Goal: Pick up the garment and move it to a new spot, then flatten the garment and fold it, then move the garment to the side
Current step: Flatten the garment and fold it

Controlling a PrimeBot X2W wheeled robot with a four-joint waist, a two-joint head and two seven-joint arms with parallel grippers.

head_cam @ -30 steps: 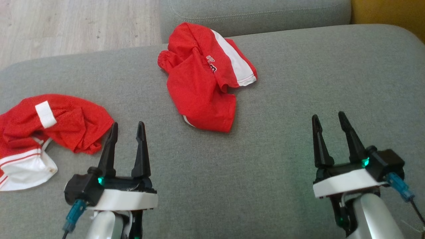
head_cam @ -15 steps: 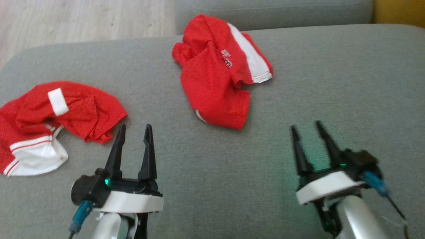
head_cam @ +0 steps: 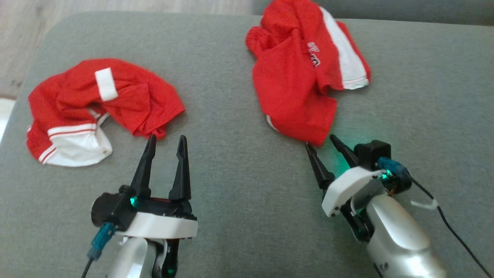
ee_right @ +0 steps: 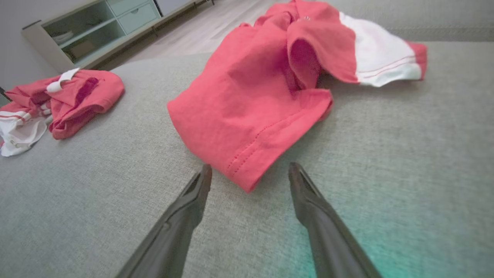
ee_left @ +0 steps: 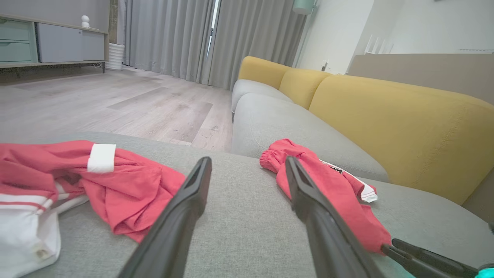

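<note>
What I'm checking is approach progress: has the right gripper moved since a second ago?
Yes. Against the red garment, the right gripper has moved left: its jaws now flank the garment's near corner, earlier well to its right.

Bare grey seat cushion (head_cam: 231,162) forms a clear lane from near edge to far edge between two crumpled garments. The left garment (head_cam: 127,96) blocks the path just beyond the left claw (head_cam: 166,136). The right garment (head_cam: 297,88) has its near hem between the spread fingers of the right claw (head_cam: 319,139). The cushion right of it is unobstructed. A yellow backrest (ee_left: 386,116) bounds the far right.
</note>
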